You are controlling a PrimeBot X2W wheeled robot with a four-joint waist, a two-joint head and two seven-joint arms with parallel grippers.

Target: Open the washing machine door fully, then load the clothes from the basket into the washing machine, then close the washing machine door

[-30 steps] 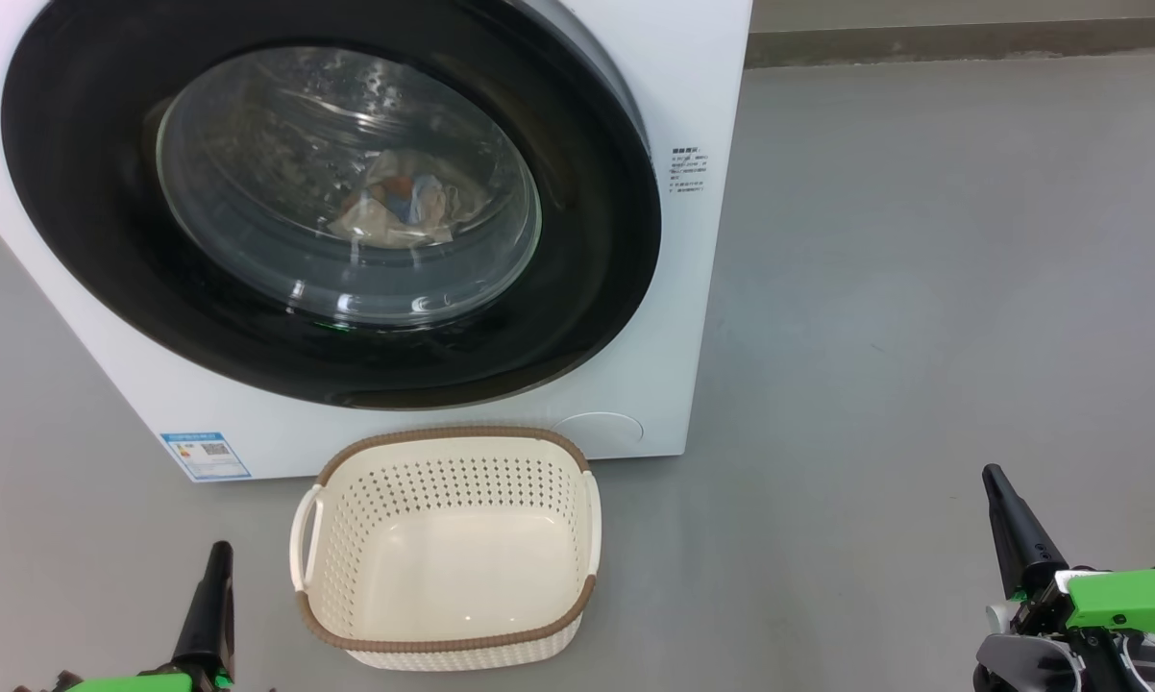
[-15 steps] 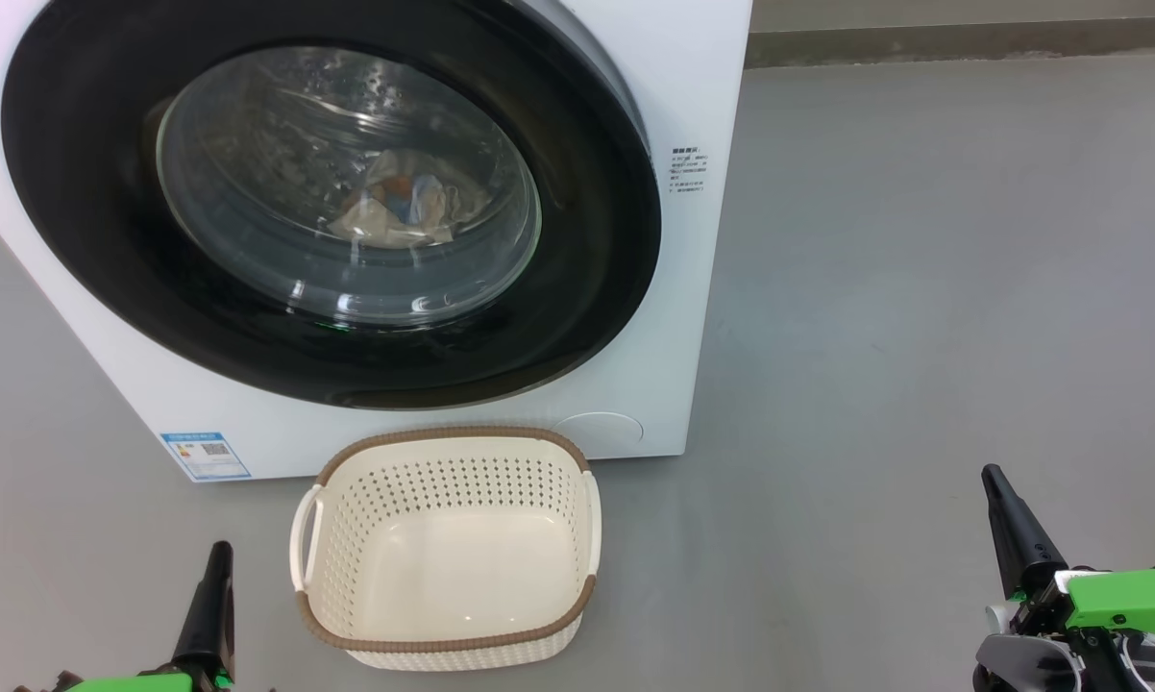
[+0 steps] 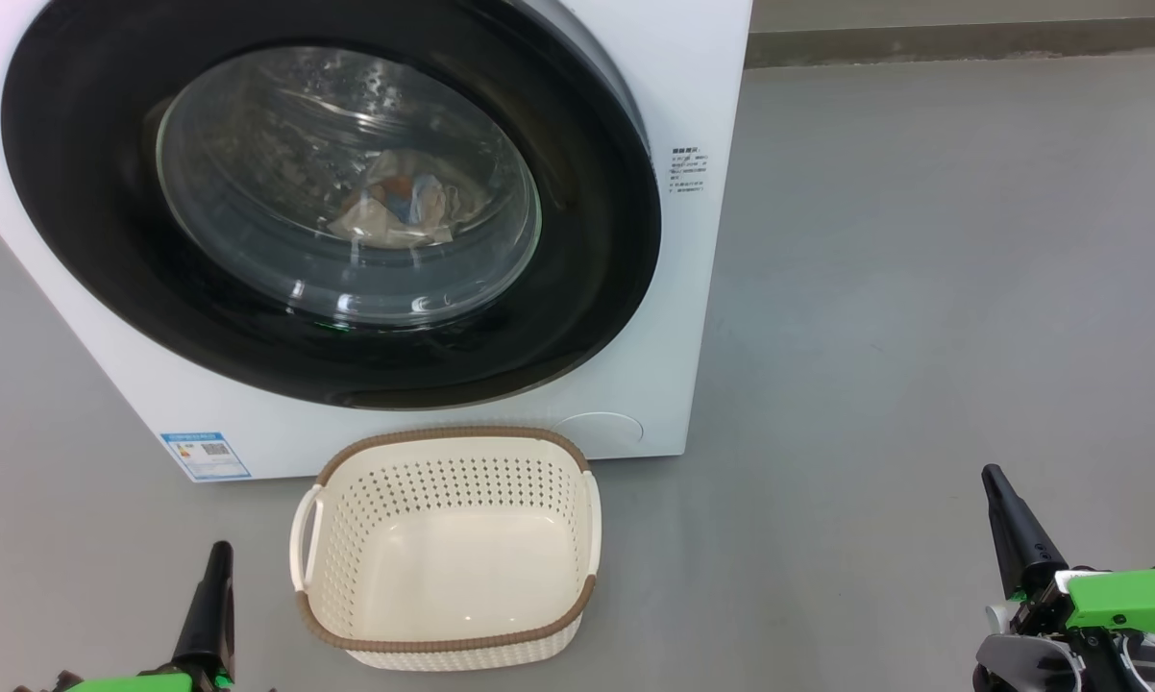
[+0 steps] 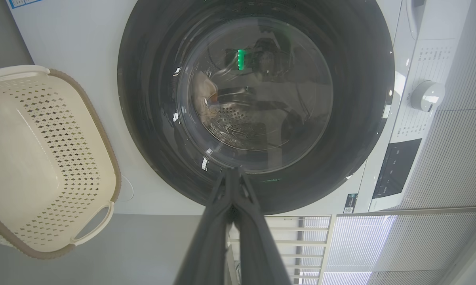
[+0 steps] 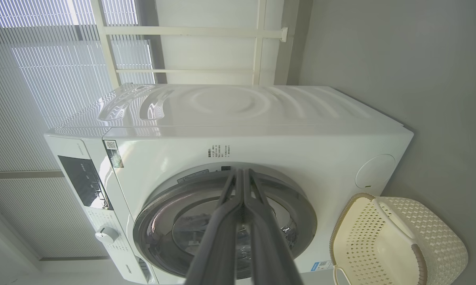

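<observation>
Standing in the upper left of the head view, the washing machine (image 3: 702, 96) is a big white box on the grey floor (image 3: 923, 288). Its door (image 3: 587, 288) covers most of the front: a wide glossy black ring with a bulging glass window in the middle. The door lies flat against the front, so it is closed. A small blue label (image 3: 205, 455) sits on the lower left corner of the machine, and a round cover (image 3: 597, 428) on the lower right corner.

The basket (image 3: 448, 437) stands on the floor at the lower centre of the frame, just beside the base of the machine and below the door. It is cream with a brown rim and white side handles, and its smooth bottom shows fully.

The clothes (image 3: 400, 207) are inside the drum, behind the glass, near the centre of the window. I can see a cream bundle with blue and orange patches; a second piece I cannot make out.

The left gripper (image 3: 220, 550) is at the lower left edge, left of the basket and apart from it. The right gripper (image 3: 993, 476) is at the lower right, well apart from the basket. In both wrist views the two dark fingers are pressed together to the tip, with nothing between them.
</observation>
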